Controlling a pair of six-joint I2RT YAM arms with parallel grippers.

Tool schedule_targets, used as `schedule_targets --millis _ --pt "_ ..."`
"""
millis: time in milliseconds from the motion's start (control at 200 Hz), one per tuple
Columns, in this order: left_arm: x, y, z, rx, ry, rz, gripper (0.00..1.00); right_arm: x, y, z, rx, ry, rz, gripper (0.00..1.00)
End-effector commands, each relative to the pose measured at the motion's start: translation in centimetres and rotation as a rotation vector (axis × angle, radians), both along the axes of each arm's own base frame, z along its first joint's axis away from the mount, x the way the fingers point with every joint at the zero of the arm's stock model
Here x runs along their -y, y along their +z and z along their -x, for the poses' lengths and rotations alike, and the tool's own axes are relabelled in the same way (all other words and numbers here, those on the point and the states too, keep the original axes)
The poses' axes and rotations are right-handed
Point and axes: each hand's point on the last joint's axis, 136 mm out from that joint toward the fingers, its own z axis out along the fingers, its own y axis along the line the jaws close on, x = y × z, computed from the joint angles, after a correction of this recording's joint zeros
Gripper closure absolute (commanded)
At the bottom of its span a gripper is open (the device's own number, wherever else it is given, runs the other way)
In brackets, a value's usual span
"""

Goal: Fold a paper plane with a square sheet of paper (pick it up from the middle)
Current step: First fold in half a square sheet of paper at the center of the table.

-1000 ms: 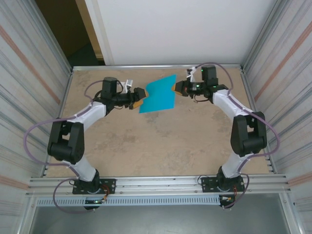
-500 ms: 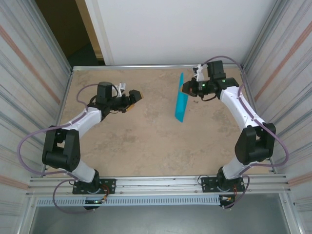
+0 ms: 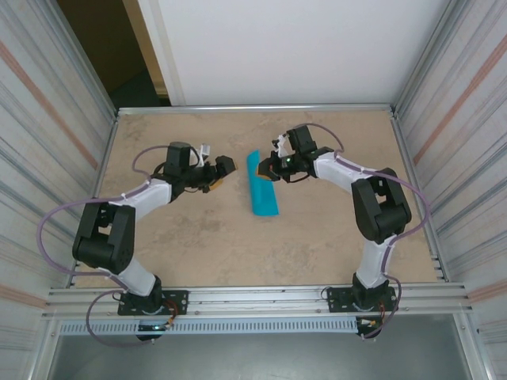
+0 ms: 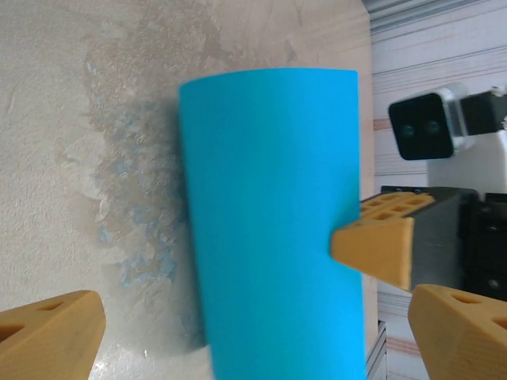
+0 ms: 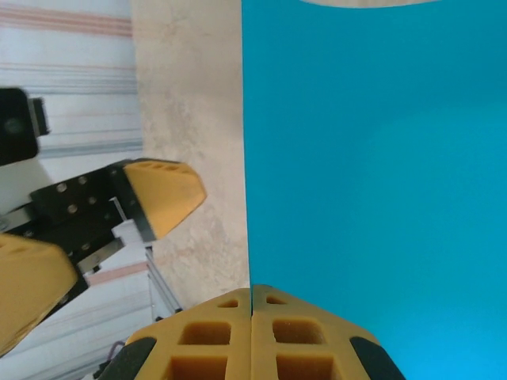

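Progress on the fold is early. Partway along the right edge of the square sheet of paper (image 3: 262, 194) the right pincer (image 3: 265, 168) is clamped fully shut, and in the right wrist view its two pads meet on the sheet's edge. Just beside the sheet, on its left and clear of it, the left pincer (image 3: 221, 174) stands spread wide and holds nothing. The sheet sits over the middle of the counter (image 3: 198, 245), toward the far side. From above it reads as a narrow teal strip running toward the arm bases. The left wrist view shows it bowed into a rounded curve, not pressed flat. Whether its near end touches the counter cannot be told. Judgement: the sheet is picked up and a first lengthwise half-fold may be forming, but no sharp crease, pointed nose or wings are evident. Creasing the centre line, folding the corners and shaping the wings appear outstanding.
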Motion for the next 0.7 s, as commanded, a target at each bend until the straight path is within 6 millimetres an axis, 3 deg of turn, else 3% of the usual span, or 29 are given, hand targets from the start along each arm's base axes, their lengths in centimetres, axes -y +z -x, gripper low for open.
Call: schedule_targets --millis 0,170,391,697 --pt "0.7 -2.0 0.9 -0.053 -0.025 -0.042 0.01 0.8 -1.2 -1.2 -0.018 -0.049 -0.021 1.0" --pt "2.2 -3.7 1.6 -0.101 -0.077 -0.111 0.02 2.0 -3.7 -1.4 -0.054 -0.051 0.006 1.0" --pt "3.6 -4.9 1.7 -0.134 -0.117 -0.172 0.09 0.9 -4.9 -1.1 -0.065 0.028 0.034 1.0" --pt "4.9 -6.8 0.4 -0.189 -0.111 -0.265 0.32 1.2 -6.3 -2.0 -0.072 0.02 0.061 1.0"
